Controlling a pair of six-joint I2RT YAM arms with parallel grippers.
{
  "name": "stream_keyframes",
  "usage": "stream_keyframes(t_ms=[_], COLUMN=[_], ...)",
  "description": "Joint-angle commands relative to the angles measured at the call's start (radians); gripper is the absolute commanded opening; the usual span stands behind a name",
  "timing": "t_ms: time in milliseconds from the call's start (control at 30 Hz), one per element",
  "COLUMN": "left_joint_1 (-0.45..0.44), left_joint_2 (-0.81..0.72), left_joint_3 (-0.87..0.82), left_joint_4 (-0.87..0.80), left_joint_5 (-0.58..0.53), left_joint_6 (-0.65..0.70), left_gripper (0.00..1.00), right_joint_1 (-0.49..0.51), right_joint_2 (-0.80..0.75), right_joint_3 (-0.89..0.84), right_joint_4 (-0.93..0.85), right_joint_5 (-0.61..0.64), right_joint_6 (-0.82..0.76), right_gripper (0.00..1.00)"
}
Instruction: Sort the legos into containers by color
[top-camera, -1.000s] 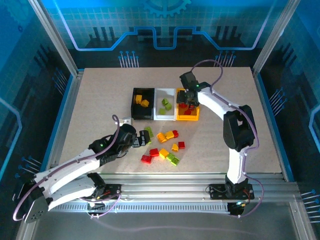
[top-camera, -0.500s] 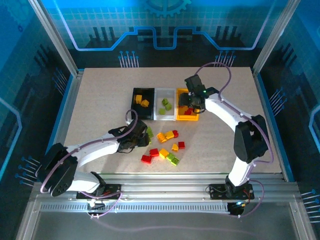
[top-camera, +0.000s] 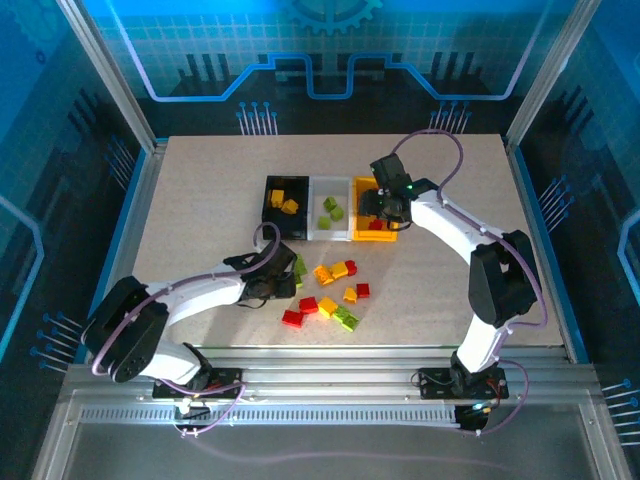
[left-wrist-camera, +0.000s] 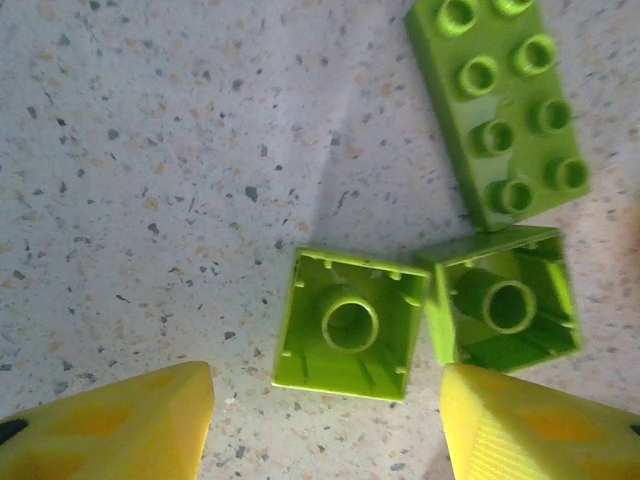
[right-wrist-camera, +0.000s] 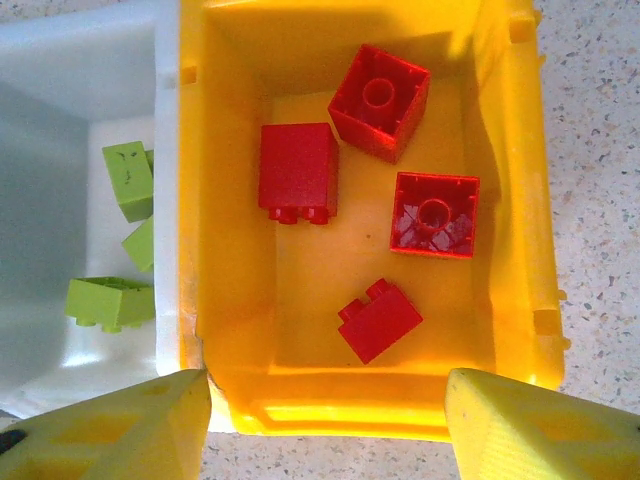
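In the left wrist view, two upside-down lime green legos (left-wrist-camera: 348, 326) (left-wrist-camera: 505, 305) lie side by side on the table, with a long green brick (left-wrist-camera: 500, 105) beyond them. My left gripper (left-wrist-camera: 325, 425) is open low over the table, and the nearer square brick lies just ahead of its fingertips. My right gripper (right-wrist-camera: 325, 425) is open and holds nothing. It hangs over the near rim of the yellow container (right-wrist-camera: 505, 220), which holds several red legos (right-wrist-camera: 298, 170). The white container (right-wrist-camera: 60, 130) holds three green ones (right-wrist-camera: 110, 300). The black container (top-camera: 285, 227) holds yellow bricks.
Loose red, yellow and green legos (top-camera: 335, 272) lie scattered on the table in front of the three bins, right of my left gripper (top-camera: 285, 277). The bins stand in a touching row at mid-table. Aluminium frame rails (top-camera: 140, 230) border the table.
My left arm has dropped straight down towards the green bricks and its jaws have narrowed from wide open. My right gripper has shifted slightly over the yellow bin.
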Motion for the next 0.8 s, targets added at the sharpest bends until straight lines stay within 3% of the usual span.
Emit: stream_keyframes(t_ms=[0,267,400,533,767], left_joint_1=[0.019,0.046,0.046,0.045,0.009], left_joint_2=[0.059,0.141,0.16,0.123,0.004], left_joint_3=[0.038,0.078,0.104,0.09,0.216], left_joint_4=[0.019,0.118,0.11,0.097,0.047], left_joint_5=[0.001,-0.06,-0.058,-0.031,0.008], left_joint_6=[0.024,0.06,0.071,0.061,0.084], left_gripper=[0.61,0.56,0.44,0.31,0.27], right_joint_1=[-0.015,-0.026,-0.032,-0.036,-0.034], right_joint_2=[-0.028,-0.047,-0.05,-0.057,-0.129], right_joint_3=[-0.013,-0.028,-0.035,-0.041,-0.111], right_joint_4=[0.017,0.027,0.027,0.031,0.065], right_joint_5=[-0.006,-0.012,-0.017,-0.02,-0.053], right_joint_6=[0.017,0.013,0.013,0.016,0.034], right_gripper=[0.65,0.65,0.65,0.65,0.64])
